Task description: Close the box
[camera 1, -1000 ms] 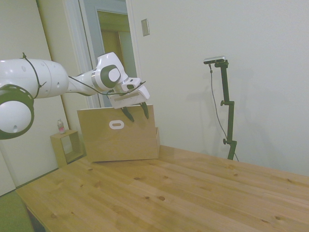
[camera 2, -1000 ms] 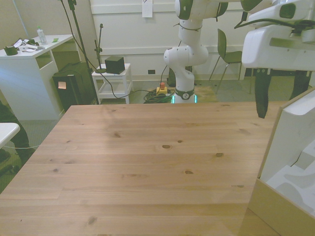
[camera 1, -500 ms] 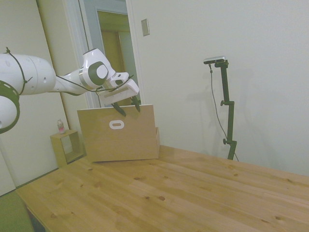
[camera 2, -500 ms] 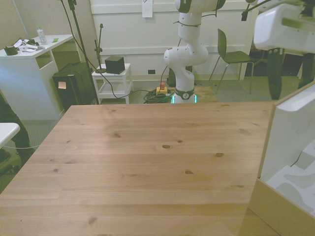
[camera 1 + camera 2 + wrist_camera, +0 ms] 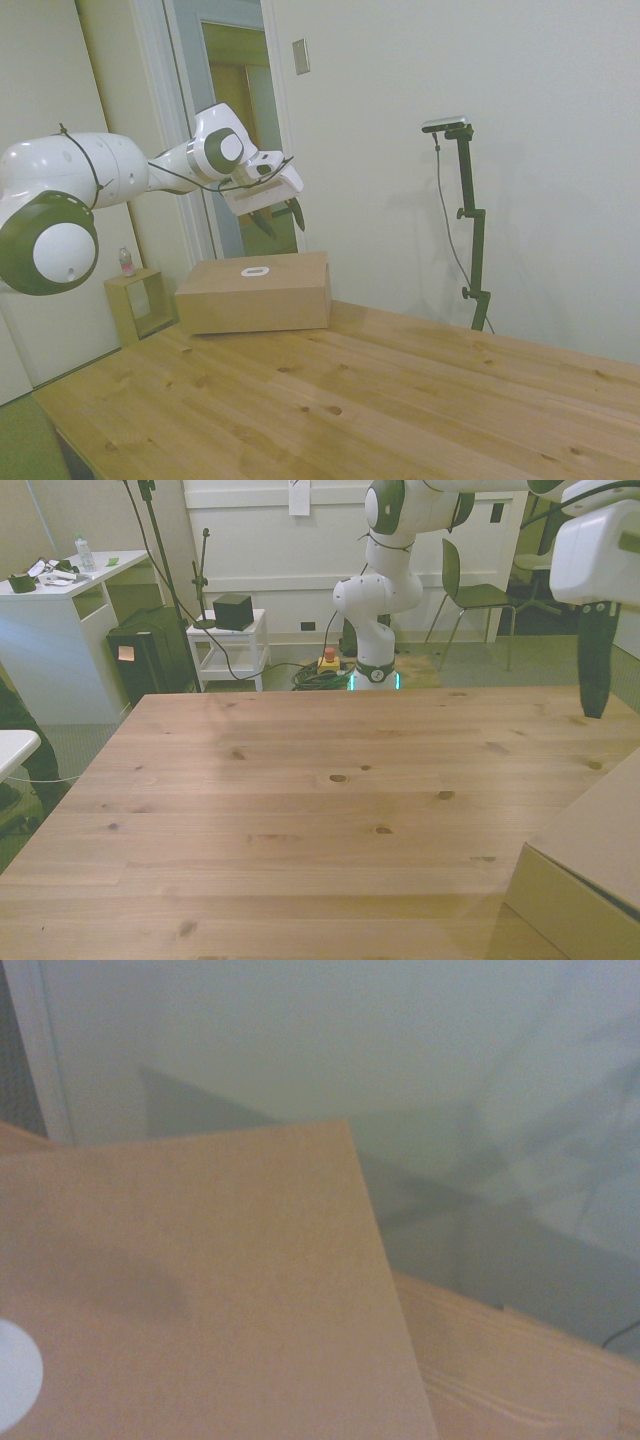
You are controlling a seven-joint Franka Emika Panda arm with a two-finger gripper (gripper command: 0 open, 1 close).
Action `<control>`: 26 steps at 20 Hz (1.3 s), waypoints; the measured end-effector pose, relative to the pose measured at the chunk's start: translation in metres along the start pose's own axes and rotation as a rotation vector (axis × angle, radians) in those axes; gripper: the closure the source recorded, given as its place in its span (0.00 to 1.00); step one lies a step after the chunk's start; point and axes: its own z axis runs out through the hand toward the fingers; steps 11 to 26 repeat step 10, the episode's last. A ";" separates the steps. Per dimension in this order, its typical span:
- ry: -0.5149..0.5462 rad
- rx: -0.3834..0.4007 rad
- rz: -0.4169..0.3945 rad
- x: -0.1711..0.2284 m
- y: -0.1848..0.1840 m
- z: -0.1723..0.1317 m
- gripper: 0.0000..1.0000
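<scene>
Your tool (image 5: 279, 214) hangs released, fingers apart and empty, in the air above the box (image 5: 255, 293), which sits with its lid lying flat and the white oval logo facing up, at the desk's (image 5: 380, 400) far end beside a small wooden cube shelf (image 5: 140, 303).

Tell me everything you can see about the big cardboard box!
The box is tan cardboard, wide and low, with plain sides. Its flap lid lies flat on top, so it looks closed. The lid has a white oval ring printed on it. The box sits on the wooden table, near the corner beside the wall. In the front view only a corner of it shows, at the right edge. Nothing touches it from above: the claw hangs over it, apart.
</scene>
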 end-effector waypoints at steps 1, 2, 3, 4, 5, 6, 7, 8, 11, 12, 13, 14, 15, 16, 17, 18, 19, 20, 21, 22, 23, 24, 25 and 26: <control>-0.036 -0.017 0.019 -0.005 0.009 0.003 0.00; -0.076 -0.036 0.039 -0.012 0.019 0.004 0.00; -0.112 -0.063 0.070 -0.020 0.030 0.004 0.00; -0.135 -0.094 0.110 -0.027 0.040 0.002 0.00; -0.156 -0.123 0.143 -0.035 0.051 -0.001 0.00; -0.173 -0.142 0.168 -0.043 0.060 -0.004 0.00; -0.185 -0.153 0.187 -0.050 0.070 -0.007 0.00; -0.197 -0.160 0.203 -0.057 0.080 -0.009 0.00; -0.227 -0.165 0.229 -0.071 0.101 -0.010 0.00; -0.227 -0.165 0.229 -0.071 0.101 -0.010 0.00; -0.227 -0.165 0.229 -0.071 0.101 -0.010 0.00; -0.227 -0.165 0.229 -0.071 0.101 -0.010 0.00; -0.227 -0.165 0.229 -0.071 0.101 -0.010 0.00; -0.227 -0.165 0.229 -0.071 0.101 -0.010 0.00; -0.227 -0.165 0.229 -0.071 0.101 -0.010 0.00; -0.227 -0.165 0.229 -0.071 0.101 -0.010 0.00; -0.227 -0.165 0.229 -0.071 0.101 -0.010 0.00; -0.227 -0.165 0.229 -0.071 0.101 -0.010 0.00; -0.227 -0.165 0.229 -0.071 0.101 -0.010 0.00; -0.227 -0.165 0.229 -0.071 0.101 -0.010 0.00; -0.227 -0.165 0.229 -0.071 0.101 -0.010 0.00; -0.227 -0.165 0.229 -0.071 0.101 -0.010 0.00; -0.227 -0.165 0.229 -0.071 0.101 -0.010 0.00; -0.227 -0.165 0.229 -0.071 0.101 -0.010 0.00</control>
